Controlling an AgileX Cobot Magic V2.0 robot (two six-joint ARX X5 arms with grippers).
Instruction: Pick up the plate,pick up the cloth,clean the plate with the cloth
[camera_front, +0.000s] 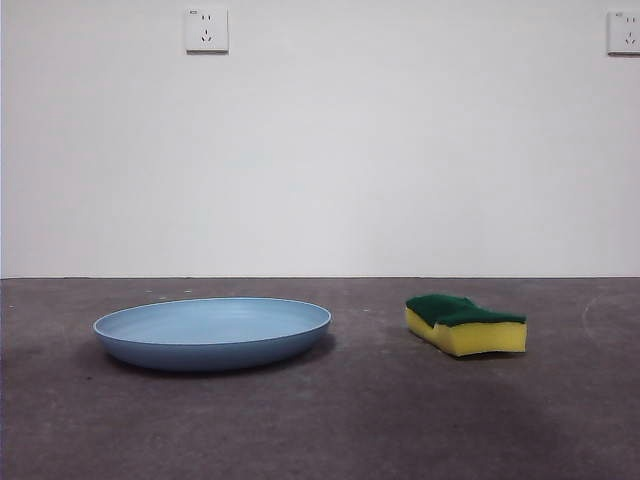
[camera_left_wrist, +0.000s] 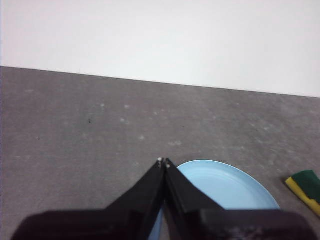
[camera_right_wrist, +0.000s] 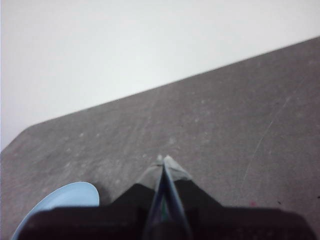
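The light-blue plate (camera_front: 212, 331) lies flat on the dark grey table, left of middle in the front view. The cloth, a yellow sponge with a dark green top (camera_front: 466, 324), lies to its right, apart from it. My left gripper (camera_left_wrist: 164, 162) is shut and empty, raised above the near edge of the plate (camera_left_wrist: 225, 186); the sponge (camera_left_wrist: 306, 187) shows at that view's edge. My right gripper (camera_right_wrist: 163, 160) is shut and empty above bare table, with part of the plate (camera_right_wrist: 65, 200) beside it. Neither arm shows in the front view.
A white wall stands behind the table's far edge, with two wall sockets (camera_front: 206, 30) high up. The grey tabletop (camera_front: 380, 420) is scuffed.
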